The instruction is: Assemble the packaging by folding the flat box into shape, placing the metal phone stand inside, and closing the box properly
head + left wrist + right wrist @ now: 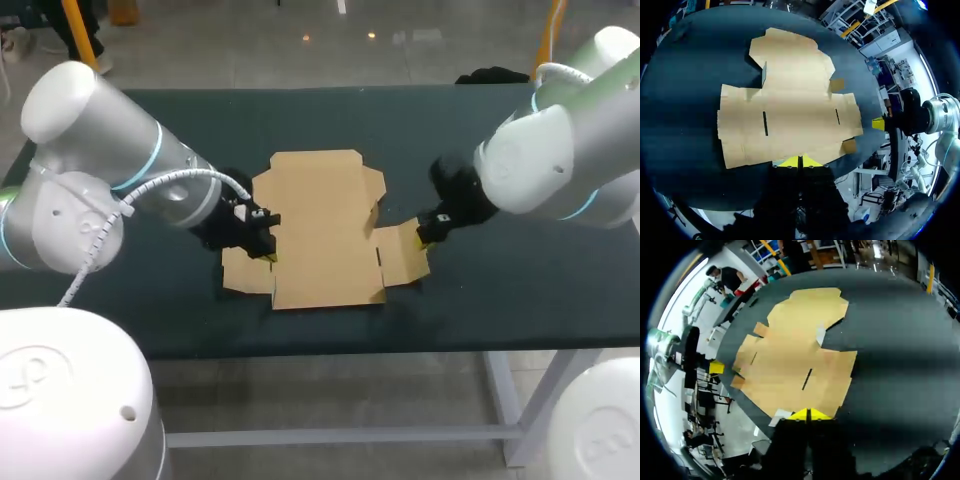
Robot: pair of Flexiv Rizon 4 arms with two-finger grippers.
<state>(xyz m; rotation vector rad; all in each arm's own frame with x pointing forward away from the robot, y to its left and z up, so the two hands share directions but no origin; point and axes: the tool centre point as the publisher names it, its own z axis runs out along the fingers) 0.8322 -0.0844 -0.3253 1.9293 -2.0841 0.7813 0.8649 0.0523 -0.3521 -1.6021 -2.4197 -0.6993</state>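
Left gripper [800, 161]: yellow tips pressed together with no gap, sitting right at the inner edge of the left side flap of the flat box [320, 230]. Can't tell if any cardboard is pinched between them. Wrist angled down and inward. Left arm [110, 150] comes in from the table's left, elbow high, with a white cable looped along it.

Right gripper [809, 414]: tips also together, at the outer edge of the box's right side flap. Pinch on cardboard unclear. Right arm [560, 150] comes in from the right, forearm sloping down toward the box.

Box lies unfolded and flat at mid table [500, 290], between the two grippers, slits and creases showing. Black lump [495, 75] at the table's far edge, right side; can't tell what it is.
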